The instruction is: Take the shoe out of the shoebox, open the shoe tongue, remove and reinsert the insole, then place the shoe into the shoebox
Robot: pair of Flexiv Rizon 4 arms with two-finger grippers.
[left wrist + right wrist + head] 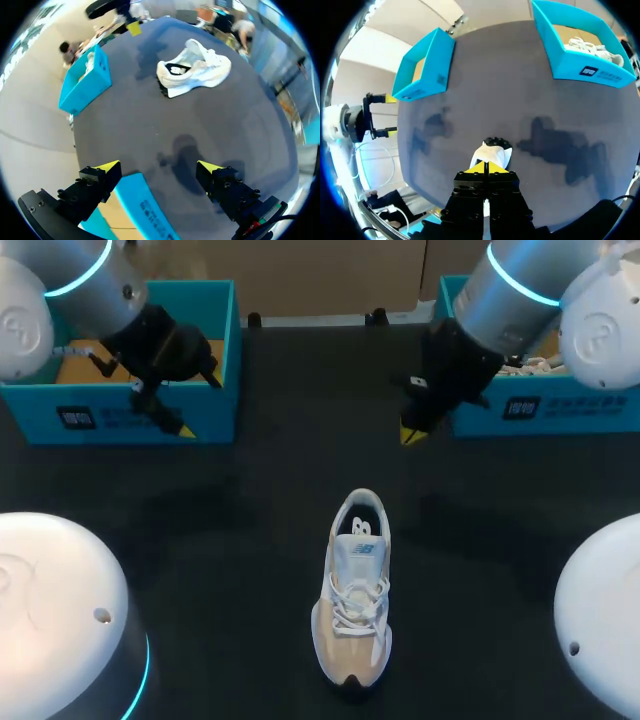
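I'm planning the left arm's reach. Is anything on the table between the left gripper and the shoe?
Nothing visible. Only bare table lies between the open left gripper, which hangs over the shoebox front wall, and the shoe.

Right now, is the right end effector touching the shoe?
Apart. The head view shows bare table between the right end effector and the shoe.

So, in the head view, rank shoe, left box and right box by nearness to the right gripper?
1. Right box, just beside the right gripper.
2. Shoe, in the middle, nearer the robot.
3. Left box, far over at the left.
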